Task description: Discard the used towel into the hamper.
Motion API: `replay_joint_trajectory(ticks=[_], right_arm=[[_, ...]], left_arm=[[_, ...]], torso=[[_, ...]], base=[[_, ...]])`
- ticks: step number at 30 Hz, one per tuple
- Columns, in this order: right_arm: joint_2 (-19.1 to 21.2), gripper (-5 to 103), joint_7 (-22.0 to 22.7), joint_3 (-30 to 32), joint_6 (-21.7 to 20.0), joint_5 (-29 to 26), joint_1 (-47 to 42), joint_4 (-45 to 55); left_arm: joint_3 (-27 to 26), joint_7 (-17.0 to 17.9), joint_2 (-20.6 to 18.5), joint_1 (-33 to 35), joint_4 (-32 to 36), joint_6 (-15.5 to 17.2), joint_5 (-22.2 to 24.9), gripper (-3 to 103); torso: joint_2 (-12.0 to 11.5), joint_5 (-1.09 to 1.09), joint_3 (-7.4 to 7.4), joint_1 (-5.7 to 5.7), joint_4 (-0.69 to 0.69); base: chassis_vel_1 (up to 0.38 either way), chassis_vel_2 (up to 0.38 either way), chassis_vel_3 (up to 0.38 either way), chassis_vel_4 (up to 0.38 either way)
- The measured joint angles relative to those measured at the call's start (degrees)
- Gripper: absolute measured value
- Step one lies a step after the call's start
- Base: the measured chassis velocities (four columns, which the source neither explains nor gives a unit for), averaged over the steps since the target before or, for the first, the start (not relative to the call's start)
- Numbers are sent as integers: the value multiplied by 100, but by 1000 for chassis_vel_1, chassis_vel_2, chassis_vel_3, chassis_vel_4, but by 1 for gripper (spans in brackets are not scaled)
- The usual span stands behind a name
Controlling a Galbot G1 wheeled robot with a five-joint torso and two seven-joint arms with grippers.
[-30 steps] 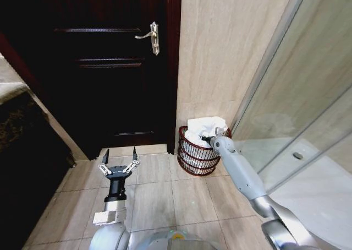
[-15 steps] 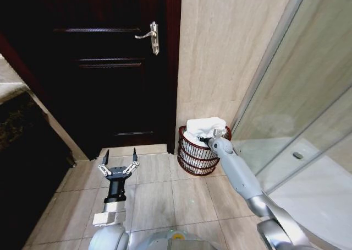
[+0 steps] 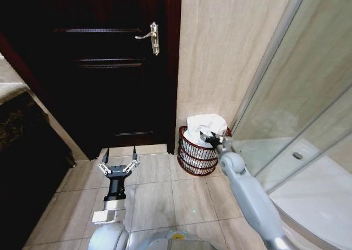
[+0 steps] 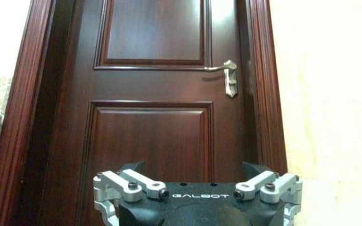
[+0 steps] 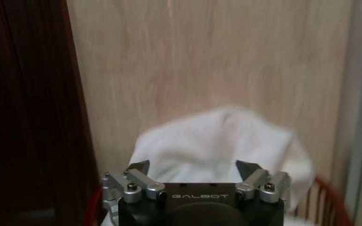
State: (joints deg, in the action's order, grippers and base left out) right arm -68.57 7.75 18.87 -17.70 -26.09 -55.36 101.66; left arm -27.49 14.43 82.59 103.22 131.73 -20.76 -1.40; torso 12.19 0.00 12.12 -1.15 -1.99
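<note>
The hamper (image 3: 197, 155), a reddish-brown wire basket, stands on the floor in the corner between the door frame and the shower glass. The white towel (image 3: 205, 124) is heaped in it and rises above the rim. My right gripper (image 3: 212, 137) hovers at the hamper's near rim, just in front of the towel. In the right wrist view the right gripper (image 5: 193, 166) is open with nothing between its fingers, and the towel (image 5: 218, 141) bulges beyond them. My left gripper (image 3: 118, 160) stays open low over the floor tiles, facing the door; the left gripper (image 4: 193, 167) holds nothing.
A dark wooden door (image 3: 110, 68) with a metal handle (image 3: 153, 37) is closed at the left. A beige tiled wall (image 3: 231, 52) backs the hamper. The shower's glass panel (image 3: 308, 112) runs along the right. A dark counter (image 3: 22, 129) juts in at the far left.
My right arm has drawn back and risen from the hamper, so the gripper sits slightly nearer me. The towel stays heaped in the hamper. The left arm has not moved.
</note>
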Motion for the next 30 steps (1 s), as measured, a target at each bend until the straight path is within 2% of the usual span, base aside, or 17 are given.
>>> replay_joint_trajectory(ticks=[1, 3, 5, 9, 15, 17, 21, 25, 30], right_arm=[[0, 90, 0, 0, 0, 0, 0, 0], [53, 99, -115, 46, 281, 237, 116, -67], [80, 100, -155, 31, 369, 312, 242, -151], [119, 100, -208, -270, 453, 302, 1138, -762], [24, 100, -254, -647, 445, 167, 1866, -1610], [-88, 100, -255, -882, 404, 1, 2218, -2273], [-260, 100, -299, -1039, 360, -63, 2625, -2972], [-375, 100, -315, -1082, 337, -62, 2929, -3413], [-341, 100, -289, -1078, 208, -106, 3034, -3399]], left_arm=[[0, 0, 0, 0, 0, 0, 0, 100], [23, 6, 7, -2, -5, -20, -3, 100], [30, 6, 11, -1, -6, -23, -5, 100], [6, 13, 5, -4, -26, -27, 8, 100], [-55, 13, -21, -30, -51, -25, 77, 100], [-74, 13, -26, -51, -80, -25, 100, 100], [-93, 13, -9, -38, -94, -57, 101, 100], [-128, 11, -3, -20, -89, -79, 102, 100], [-149, 9, 6, -27, -89, -83, 106, 100]], torso=[[0, 0, 0, 0, 0], [0, 1, 0, 0, -1], [0, 1, 1, -1, -2], [0, 0, 2, -2, -5], [1, -1, 3, -2, -3], [0, 1, 3, -2, -2], [1, 0, 3, -2, -2], [1, 0, 3, -2, -3], [1, 0, 3, -2, -2]], base=[[0, 0, 0, 0], [0, 0, 0, 0], [0, 0, 0, 0], [0, 0, 0, 0], [0, 0, 0, 0], [0, 0, 0, 0], [0, 0, 0, 0], [0, 0, 0, 0], [0, 0, 0, 0]])
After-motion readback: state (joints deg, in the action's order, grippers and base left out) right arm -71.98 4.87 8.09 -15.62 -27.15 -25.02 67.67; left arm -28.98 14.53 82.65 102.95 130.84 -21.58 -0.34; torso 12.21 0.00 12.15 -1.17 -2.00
